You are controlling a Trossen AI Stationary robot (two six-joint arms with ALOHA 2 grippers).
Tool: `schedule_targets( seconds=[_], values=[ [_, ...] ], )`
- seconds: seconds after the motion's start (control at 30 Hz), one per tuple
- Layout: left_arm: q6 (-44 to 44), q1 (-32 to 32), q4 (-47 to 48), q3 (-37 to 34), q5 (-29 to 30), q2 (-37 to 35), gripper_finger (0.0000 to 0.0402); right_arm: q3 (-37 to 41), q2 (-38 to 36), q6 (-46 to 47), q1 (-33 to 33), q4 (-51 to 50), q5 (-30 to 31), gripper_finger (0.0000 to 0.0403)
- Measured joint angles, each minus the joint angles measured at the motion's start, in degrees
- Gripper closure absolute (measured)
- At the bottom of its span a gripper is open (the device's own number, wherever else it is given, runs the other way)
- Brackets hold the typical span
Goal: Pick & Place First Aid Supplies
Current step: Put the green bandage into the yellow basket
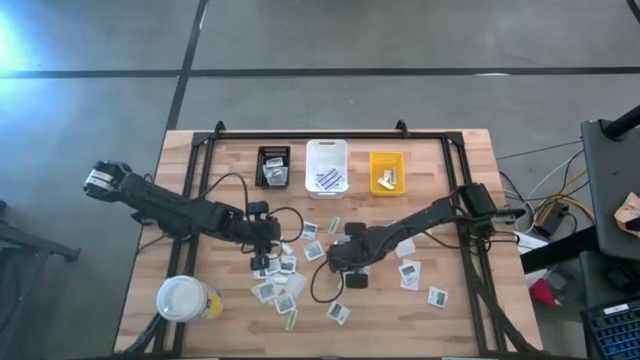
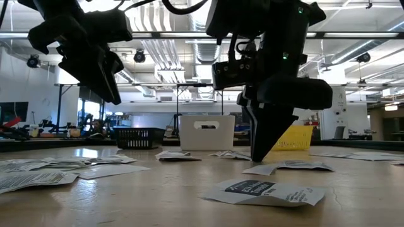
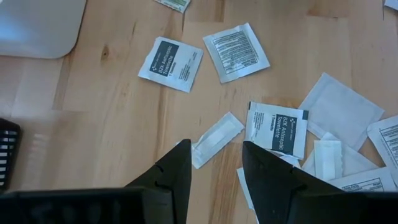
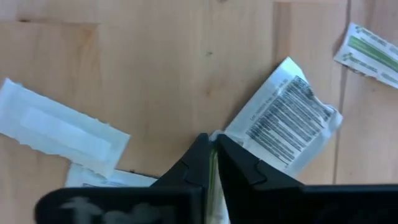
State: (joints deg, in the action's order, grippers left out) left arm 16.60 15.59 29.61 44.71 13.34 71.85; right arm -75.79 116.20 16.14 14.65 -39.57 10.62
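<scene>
Right claw (image 4: 213, 163) pinching a thin packet (image 4: 214, 193) edge, tips low over counter (image 4: 155, 74); left claw (image 3: 214, 163) spread above narrow strip (image 3: 217, 139)

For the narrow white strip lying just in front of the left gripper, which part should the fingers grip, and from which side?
Grip the strip across its narrow width, near the middle, coming straight down from above. It lies flat on the table, so no edge is raised to pinch from the side. The left gripper is open right at its near end, so a small advance would probably straddle it.
</scene>
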Motion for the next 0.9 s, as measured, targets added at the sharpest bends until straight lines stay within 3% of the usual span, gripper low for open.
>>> schedule_targets(
  seconds=[0.4,0.73,0.9],
  values=[
    [0.0,0.0,0.0,0.0,0.0,0.0,0.0266,0.3,-1.1,-0.4,-0.3,-0.9,0.1,0.0394],
    [0.3,0.0,0.0,0.0,-0.2,0.0,0.0266,0.6,-9.2,-0.5,0.4,-1.2,0.4,0.0394],
    [0.5,0.0,0.0,-0.1,-0.2,0.0,0.0266,0.7,-13.6,-1.1,0.4,-2.9,5.6,0.0394]
  ],
)
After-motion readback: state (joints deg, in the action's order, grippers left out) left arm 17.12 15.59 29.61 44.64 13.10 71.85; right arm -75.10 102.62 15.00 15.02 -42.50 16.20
